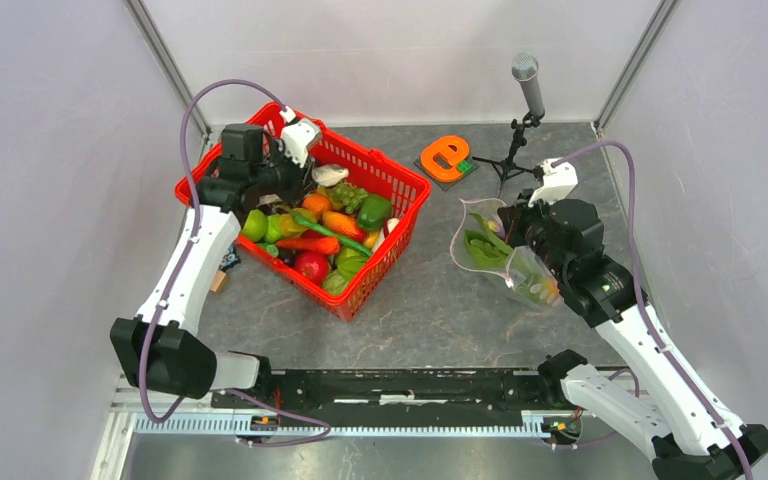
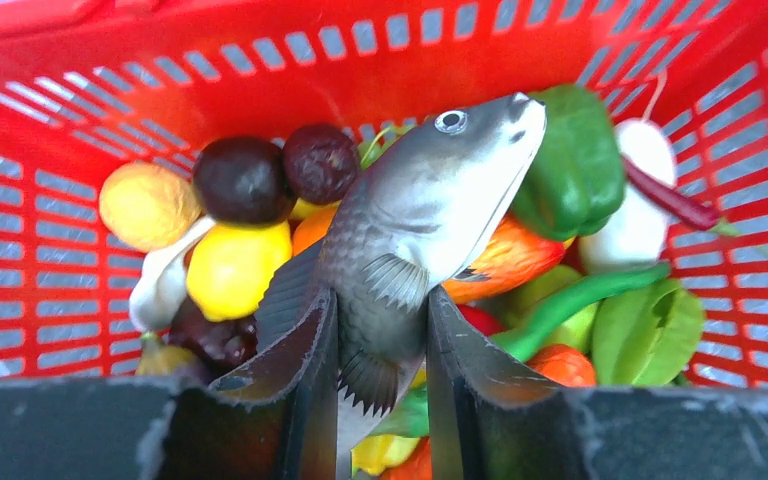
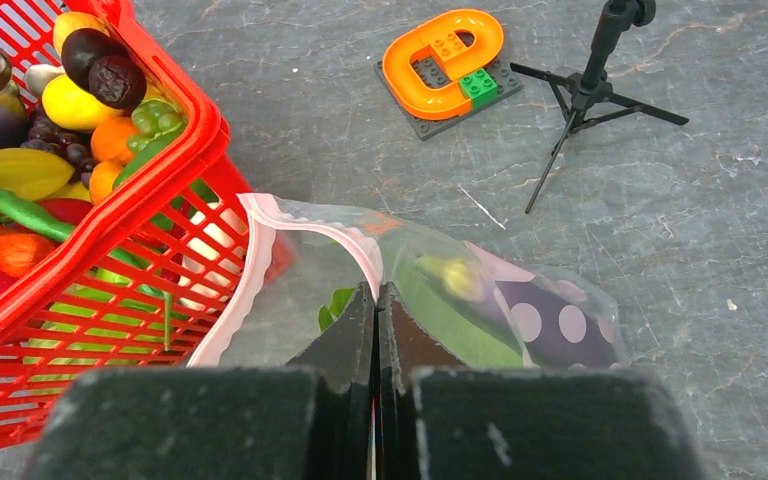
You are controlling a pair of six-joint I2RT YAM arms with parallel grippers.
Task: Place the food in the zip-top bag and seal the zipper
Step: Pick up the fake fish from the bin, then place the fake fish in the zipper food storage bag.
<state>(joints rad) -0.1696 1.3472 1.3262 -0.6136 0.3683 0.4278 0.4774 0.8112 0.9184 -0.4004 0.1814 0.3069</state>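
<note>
Toy food (image 1: 320, 230) fills the red mesh basket (image 1: 400, 215) at the back left. My left gripper (image 2: 380, 300) is down inside it, shut on the middle of a grey toy fish (image 2: 410, 200) whose head points away from the camera. The clear, dotted zip-top bag (image 1: 520, 270) lies right of the basket with green leafy food (image 3: 450, 320) inside. Its pinkish zipper (image 3: 250, 270) curves open at the mouth. My right gripper (image 3: 376, 290) is shut on the zipper edge, holding the mouth up.
An orange e-shaped toy on a grey baseplate (image 1: 447, 157) sits at the back. A microphone on a small tripod (image 1: 527, 85) stands just right of it, close behind the bag. Pale walls enclose the table on three sides.
</note>
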